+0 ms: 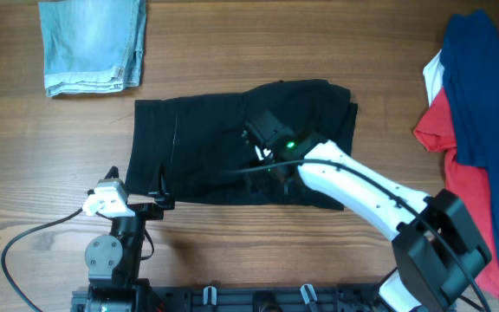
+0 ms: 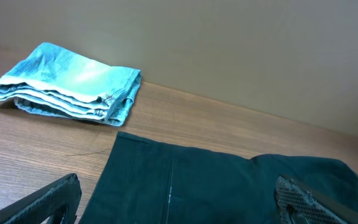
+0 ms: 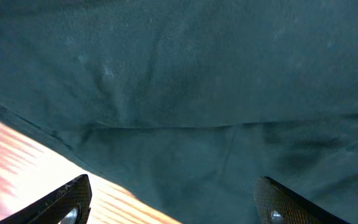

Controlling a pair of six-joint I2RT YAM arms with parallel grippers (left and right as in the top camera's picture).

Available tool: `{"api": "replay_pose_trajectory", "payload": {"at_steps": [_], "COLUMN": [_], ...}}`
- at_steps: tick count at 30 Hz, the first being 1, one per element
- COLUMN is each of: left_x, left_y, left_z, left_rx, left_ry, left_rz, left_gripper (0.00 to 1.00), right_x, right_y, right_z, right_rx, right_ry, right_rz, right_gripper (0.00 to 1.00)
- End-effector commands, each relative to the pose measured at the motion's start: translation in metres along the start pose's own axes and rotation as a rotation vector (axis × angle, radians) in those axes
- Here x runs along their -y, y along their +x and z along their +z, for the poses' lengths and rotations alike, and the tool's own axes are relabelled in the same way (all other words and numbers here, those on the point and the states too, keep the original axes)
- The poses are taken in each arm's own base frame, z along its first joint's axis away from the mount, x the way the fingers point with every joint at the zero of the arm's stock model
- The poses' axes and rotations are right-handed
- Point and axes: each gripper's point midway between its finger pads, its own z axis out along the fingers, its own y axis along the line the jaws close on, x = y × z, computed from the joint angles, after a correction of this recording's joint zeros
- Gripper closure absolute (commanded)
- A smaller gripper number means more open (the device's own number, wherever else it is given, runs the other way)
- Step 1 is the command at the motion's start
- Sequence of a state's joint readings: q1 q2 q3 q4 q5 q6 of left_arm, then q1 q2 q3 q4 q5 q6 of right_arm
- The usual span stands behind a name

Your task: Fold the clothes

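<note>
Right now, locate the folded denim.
In the overhead view, the folded denim lies at the far left, just beyond the black shorts, not touching them.

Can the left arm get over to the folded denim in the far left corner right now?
Probably yes. The left end effector sits open and empty by the near left corner of the black garment, with only bare table between it and the folded denim. Whether it stretches that far is unclear.

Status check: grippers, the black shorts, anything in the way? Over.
Left gripper open at near-left corner of black shorts. Right gripper open, over their middle. Shorts lie spread, ungripped. Folded denim and red-blue pile sit clear of them.
</note>
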State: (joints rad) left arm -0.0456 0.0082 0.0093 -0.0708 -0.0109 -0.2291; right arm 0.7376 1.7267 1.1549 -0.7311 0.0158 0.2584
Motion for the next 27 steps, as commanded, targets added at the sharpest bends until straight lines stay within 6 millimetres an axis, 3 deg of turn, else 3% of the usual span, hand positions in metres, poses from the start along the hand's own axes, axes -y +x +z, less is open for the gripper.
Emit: {"api": "replay_pose_trajectory", "payload": {"at_steps": [1, 5, 9, 13, 14, 15, 16, 19, 20, 21, 24, 27], "left_x": [-0.003, -0.003, -0.003, -0.003, -0.003, -0.003, -0.003, -0.003, -0.003, -0.003, -0.003, -0.003], "left_y": [0.000, 0.000, 0.000, 0.000, 0.000, 0.000, 0.000, 0.000, 0.000, 0.000, 0.000, 0.000], "left_z": [0.000, 0.000, 0.000, 0.000, 0.000, 0.000, 0.000, 0.000, 0.000, 0.000, 0.000, 0.000], "left_rx": [0.005, 0.005, 0.005, 0.005, 0.005, 0.005, 0.005, 0.005, 0.005, 0.005, 0.005, 0.005], "left_ry": [-0.014, -0.013, -0.013, -0.013, -0.014, -0.013, -0.014, -0.013, -0.013, -0.014, -0.014, -0.013], "left_rz": [0.016, 0.016, 0.016, 0.016, 0.016, 0.016, 0.016, 0.016, 0.016, 0.016, 0.016, 0.016], "left_gripper": [0.00, 0.00, 0.00, 0.00, 0.00, 0.00, 0.00, 0.00, 0.00, 0.00, 0.00, 0.00], "right_x": [0.006, -0.004, -0.020, -0.022, -0.023, -0.024, -0.026, -0.027, -0.027, -0.025, -0.018, -0.014], "right_y": [-0.013, -0.006, -0.008, -0.009, -0.012, -0.017, -0.022, -0.023, -0.022, -0.023, -0.029, -0.037], "right_z": [0.015, 0.037, 0.041, 0.041, 0.041, 0.041, 0.040, 0.048, 0.053, 0.053, 0.050, 0.044], "right_rx": [0.070, 0.044, 0.058, 0.064, 0.073, 0.097, 0.117, 0.118, 0.111, 0.114, 0.143, 0.171], "right_ry": [0.192, 0.206, 0.149, 0.140, 0.137, 0.138, 0.131, 0.131, 0.134, 0.146, 0.189, 0.211], "right_rz": [-0.146, -0.156, -0.164, -0.164, -0.167, -0.163, -0.160, -0.164, -0.169, -0.167, -0.130, -0.105], "right_gripper": [0.13, 0.13, 0.13, 0.14, 0.17, 0.34, 0.42, 0.19, 0.28, 0.51, 0.96, 0.96]}}
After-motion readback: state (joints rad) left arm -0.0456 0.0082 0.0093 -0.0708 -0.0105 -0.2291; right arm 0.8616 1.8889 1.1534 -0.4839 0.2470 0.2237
